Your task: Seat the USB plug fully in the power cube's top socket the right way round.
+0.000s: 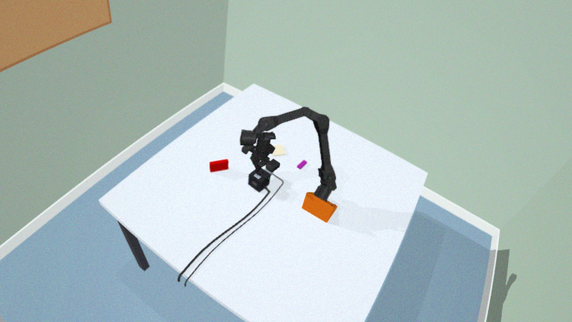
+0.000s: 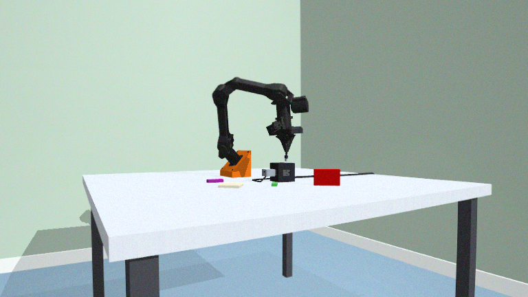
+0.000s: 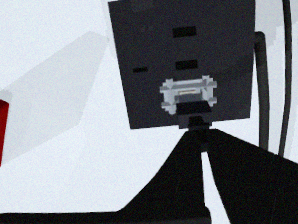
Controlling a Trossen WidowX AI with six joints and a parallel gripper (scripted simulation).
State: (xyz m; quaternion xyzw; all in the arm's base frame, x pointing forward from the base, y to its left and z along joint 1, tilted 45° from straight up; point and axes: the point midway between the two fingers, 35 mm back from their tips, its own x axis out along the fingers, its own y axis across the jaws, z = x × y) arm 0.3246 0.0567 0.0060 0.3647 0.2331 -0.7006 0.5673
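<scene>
The black power cube (image 1: 255, 183) (image 2: 276, 177) (image 3: 150, 100) stands on the table. In the wrist view its top shows several dark slots and a silver socket frame (image 3: 166, 95) near the lower edge. My gripper (image 1: 259, 168) (image 2: 286, 152) (image 3: 200, 140) points down over that edge, shut on the USB plug (image 2: 286, 157) (image 3: 194, 107). The dark plug body covers part of the socket frame in the wrist view. In the exterior view a bit of silver shows between the plug body and the cube's top, so the plug is not flush. How far its tip is in the socket is hidden.
A red block (image 1: 219, 165) (image 2: 326, 177) (image 3: 2, 132) stands beside the cube. A grey-white piece (image 2: 269, 172) juts from the cube's side. A green piece (image 2: 274, 183), a cream slab (image 1: 278, 150) (image 2: 230, 185) and a purple bar (image 1: 302, 164) (image 2: 214, 180) lie nearby. Cables run beside the cube.
</scene>
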